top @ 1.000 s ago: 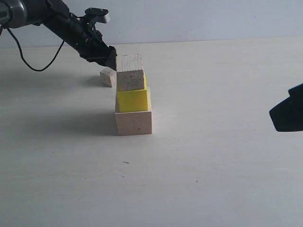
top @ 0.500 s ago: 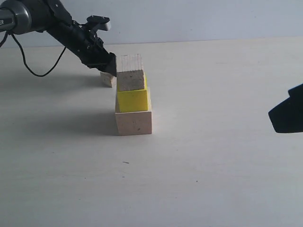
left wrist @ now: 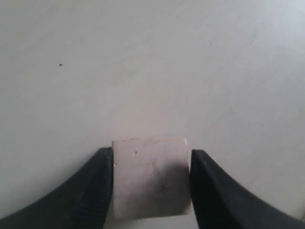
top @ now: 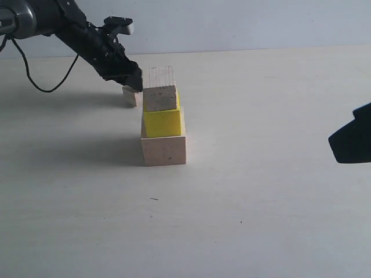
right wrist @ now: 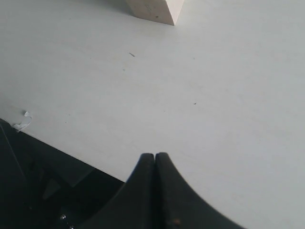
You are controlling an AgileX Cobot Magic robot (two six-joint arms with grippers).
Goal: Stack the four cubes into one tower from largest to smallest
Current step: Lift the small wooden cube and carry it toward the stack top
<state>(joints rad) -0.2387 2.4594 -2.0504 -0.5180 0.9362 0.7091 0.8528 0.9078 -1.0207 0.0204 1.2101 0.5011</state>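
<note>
Change: left hand point(top: 134, 84) lowered around tiny wood cube point(left wrist: 151, 177) beside tower point(top: 163, 124).
Left hand: pinching cube's opposite side faces.
Right hand point(right wrist: 155, 164): pressed together, empty.
Handling: probably light, rigid, smooth; hold mid-faces squarely.

The left arm point(top: 78, 36) is matte black, with a silver-grey cylindrical joint housing point(top: 14, 17) at its upper end. A thin black cable point(top: 46, 91) loops from it. A small black-and-grey module point(top: 119, 24) is mounted on the wrist. The left gripper point(left wrist: 151, 153) and right gripper point(right wrist: 155, 157) have black, tapered, curved fingers with a finely textured surface.
</note>
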